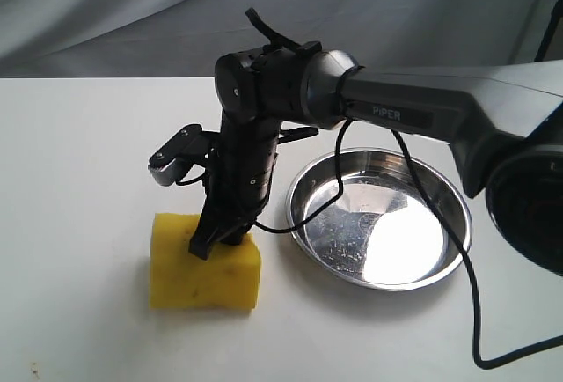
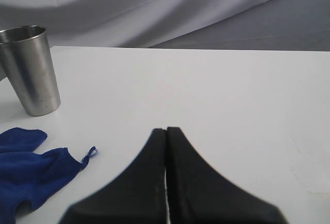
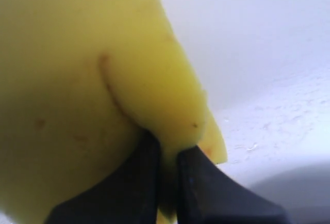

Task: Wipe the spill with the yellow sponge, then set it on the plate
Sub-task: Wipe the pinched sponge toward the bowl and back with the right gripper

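The yellow sponge [image 1: 204, 263] rests on the white table, left of the steel plate [image 1: 380, 219]. My right gripper [image 1: 220, 239] comes down on the sponge's top edge and is shut on it, pinching a fold of foam. In the right wrist view the sponge [image 3: 77, 90] fills most of the picture, squeezed between the black fingers [image 3: 129, 182]. My left gripper [image 2: 166, 131] is shut with nothing in it, over bare table, and it does not show in the exterior view. Wet drops and streaks show on the table beside the sponge.
A steel cup [image 2: 30, 72] and a blue cloth [image 2: 31, 170] lie near the left gripper. A black cable [image 1: 471, 312] loops over the plate's rim and down the table on the right. Grey fabric hangs behind the table.
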Controlling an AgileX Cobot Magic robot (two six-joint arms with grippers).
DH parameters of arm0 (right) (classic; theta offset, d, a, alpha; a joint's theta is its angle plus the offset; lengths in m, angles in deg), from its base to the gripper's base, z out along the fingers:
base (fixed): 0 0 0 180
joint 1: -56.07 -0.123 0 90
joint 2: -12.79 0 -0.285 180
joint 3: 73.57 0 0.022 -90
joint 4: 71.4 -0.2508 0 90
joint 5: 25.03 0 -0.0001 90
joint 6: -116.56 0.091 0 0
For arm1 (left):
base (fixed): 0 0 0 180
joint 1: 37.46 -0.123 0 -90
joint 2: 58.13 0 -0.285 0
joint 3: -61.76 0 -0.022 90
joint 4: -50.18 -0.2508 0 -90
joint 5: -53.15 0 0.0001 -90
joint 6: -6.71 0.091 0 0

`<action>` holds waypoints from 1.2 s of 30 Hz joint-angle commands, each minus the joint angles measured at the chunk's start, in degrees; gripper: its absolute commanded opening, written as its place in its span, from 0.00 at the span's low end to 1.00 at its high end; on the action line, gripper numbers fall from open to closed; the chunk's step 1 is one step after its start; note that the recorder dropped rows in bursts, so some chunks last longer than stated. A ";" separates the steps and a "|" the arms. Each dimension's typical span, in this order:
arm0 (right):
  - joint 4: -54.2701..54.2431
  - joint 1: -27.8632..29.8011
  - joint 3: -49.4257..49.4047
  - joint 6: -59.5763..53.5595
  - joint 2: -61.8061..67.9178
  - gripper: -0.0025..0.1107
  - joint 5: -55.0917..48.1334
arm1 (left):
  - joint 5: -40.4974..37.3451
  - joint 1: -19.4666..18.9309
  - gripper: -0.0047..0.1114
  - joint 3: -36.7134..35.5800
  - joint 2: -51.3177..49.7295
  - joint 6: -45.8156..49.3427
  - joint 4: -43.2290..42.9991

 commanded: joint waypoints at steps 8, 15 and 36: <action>10.10 1.45 -0.47 11.94 0.62 0.02 12.00 | 0.25 0.21 0.04 -0.10 0.23 -0.22 0.03; 9.63 2.89 -0.58 8.94 0.62 0.02 4.21 | 0.25 0.21 0.04 -0.10 0.23 -0.22 0.03; 0.00 -1.54 -25.80 3.17 -12.36 0.02 9.67 | 0.25 0.21 0.04 -0.10 0.23 -0.22 0.03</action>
